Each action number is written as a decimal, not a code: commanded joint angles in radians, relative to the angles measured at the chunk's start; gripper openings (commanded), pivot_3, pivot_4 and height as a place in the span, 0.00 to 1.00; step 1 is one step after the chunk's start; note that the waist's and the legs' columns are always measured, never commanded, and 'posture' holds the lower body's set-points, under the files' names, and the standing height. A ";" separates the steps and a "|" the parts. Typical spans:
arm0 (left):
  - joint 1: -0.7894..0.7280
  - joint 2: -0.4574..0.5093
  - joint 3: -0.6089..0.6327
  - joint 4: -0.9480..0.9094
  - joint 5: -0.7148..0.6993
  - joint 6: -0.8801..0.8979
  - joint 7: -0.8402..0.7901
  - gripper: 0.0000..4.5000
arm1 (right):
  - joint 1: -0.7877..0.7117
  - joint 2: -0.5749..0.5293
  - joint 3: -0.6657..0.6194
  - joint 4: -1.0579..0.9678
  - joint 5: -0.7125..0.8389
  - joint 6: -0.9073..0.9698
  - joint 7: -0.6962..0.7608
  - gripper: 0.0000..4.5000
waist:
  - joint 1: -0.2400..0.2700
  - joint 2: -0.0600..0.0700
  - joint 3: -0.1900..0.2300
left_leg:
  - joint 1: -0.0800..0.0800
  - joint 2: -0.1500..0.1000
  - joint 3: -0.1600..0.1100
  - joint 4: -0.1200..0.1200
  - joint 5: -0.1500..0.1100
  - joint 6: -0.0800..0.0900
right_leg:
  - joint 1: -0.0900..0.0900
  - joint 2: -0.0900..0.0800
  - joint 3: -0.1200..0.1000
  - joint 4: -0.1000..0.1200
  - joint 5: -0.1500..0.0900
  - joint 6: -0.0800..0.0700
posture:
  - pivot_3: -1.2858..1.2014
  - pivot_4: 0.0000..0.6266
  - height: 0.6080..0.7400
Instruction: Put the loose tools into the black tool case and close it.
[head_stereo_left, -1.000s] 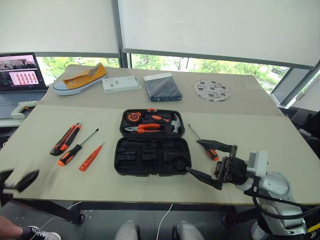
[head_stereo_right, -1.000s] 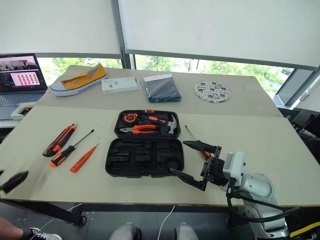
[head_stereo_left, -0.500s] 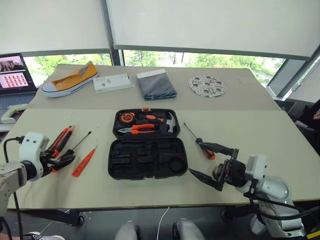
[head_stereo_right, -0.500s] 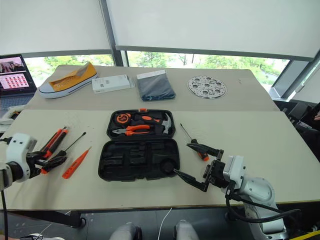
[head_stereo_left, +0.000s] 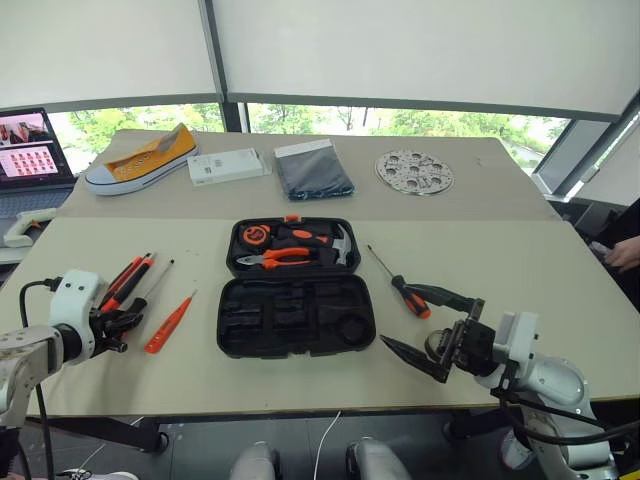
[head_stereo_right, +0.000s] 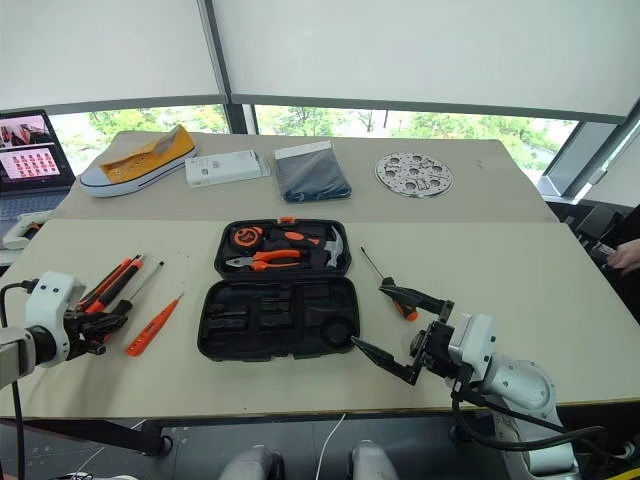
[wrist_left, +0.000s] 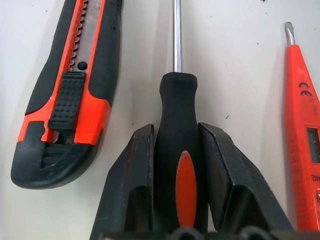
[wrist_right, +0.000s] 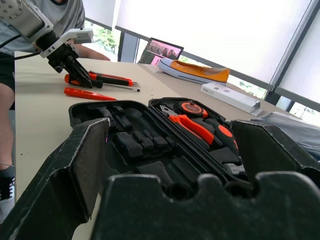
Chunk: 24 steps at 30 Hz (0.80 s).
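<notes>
Now, step in hand: you are on the first pick, with the left gripper (wrist_left: 176, 150) pinching the handle of the black-and-orange screwdriver (wrist_left: 176, 120), which lies flat on the table (head_stereo_left: 520, 260).
Left fingers: pressed onto either side of that handle (contact looks snug in the left wrist view).
Right gripper (head_stereo_left: 432, 328): fingers spread wide, holding nothing, hovering at about 4 o'clock of the black tool case (head_stereo_left: 297, 316).
Case: lying open at the table's middle, moulded slots in the near half bare, pliers (head_stereo_left: 283, 257) and hammer (head_stereo_left: 347, 243) seated in the far half.
Other loose tools: utility knife (wrist_left: 67, 85) just beside the held screwdriver, slim orange screwdriver (wrist_left: 304, 140) on its other side, second screwdriver (head_stereo_left: 405, 290) at 3 o'clock of the case.
Next move: lift straight up, carry toward 3 o'clock, line the shaft with a long slot.
</notes>
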<state>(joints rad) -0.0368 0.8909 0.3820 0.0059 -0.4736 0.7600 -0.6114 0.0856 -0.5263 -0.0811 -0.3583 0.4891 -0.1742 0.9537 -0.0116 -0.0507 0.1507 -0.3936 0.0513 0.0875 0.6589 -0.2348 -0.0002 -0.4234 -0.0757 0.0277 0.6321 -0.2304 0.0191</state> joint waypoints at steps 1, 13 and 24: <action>-0.027 -0.031 0.101 -0.019 -0.026 -0.205 -0.086 0.19 | -0.014 -0.025 -0.063 -0.030 0.022 -0.012 -0.008 1.00 | 0.001 -0.001 0.000 | -0.001 0.000 0.000 0.000 0.000 0.000 | 0.000 0.000 0.000 0.000 0.000 0.000 | 0.52 0.24 1.00; -0.387 -0.037 -0.390 -0.062 0.181 -0.560 -0.505 0.19 | -0.061 -0.116 -0.190 0.051 0.058 -0.001 0.018 1.00 | 0.023 -0.001 0.000 | -0.003 -0.002 0.001 0.002 0.001 0.002 | 0.002 0.000 0.000 -0.003 0.002 0.003 | 0.52 0.24 1.00; -0.617 -0.111 -0.652 0.175 0.443 -0.656 -0.550 0.19 | 0.027 -0.095 -0.212 0.010 0.044 -0.026 0.000 1.00 | 0.010 0.000 0.000 | -0.006 -0.002 -0.002 0.003 0.002 0.003 | 0.000 0.004 0.002 -0.002 0.002 0.004 | 0.52 0.24 1.00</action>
<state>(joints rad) -0.6255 0.7784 -0.2686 0.1821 -0.0489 0.1316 -1.1507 0.1080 -0.6227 -0.2566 -0.3047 0.5300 -0.1731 0.9641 -0.0021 -0.0511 0.1509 -0.3997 0.0491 0.0859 0.6621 -0.2332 0.0031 -0.4234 -0.0717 0.0301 0.6296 -0.2284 0.0237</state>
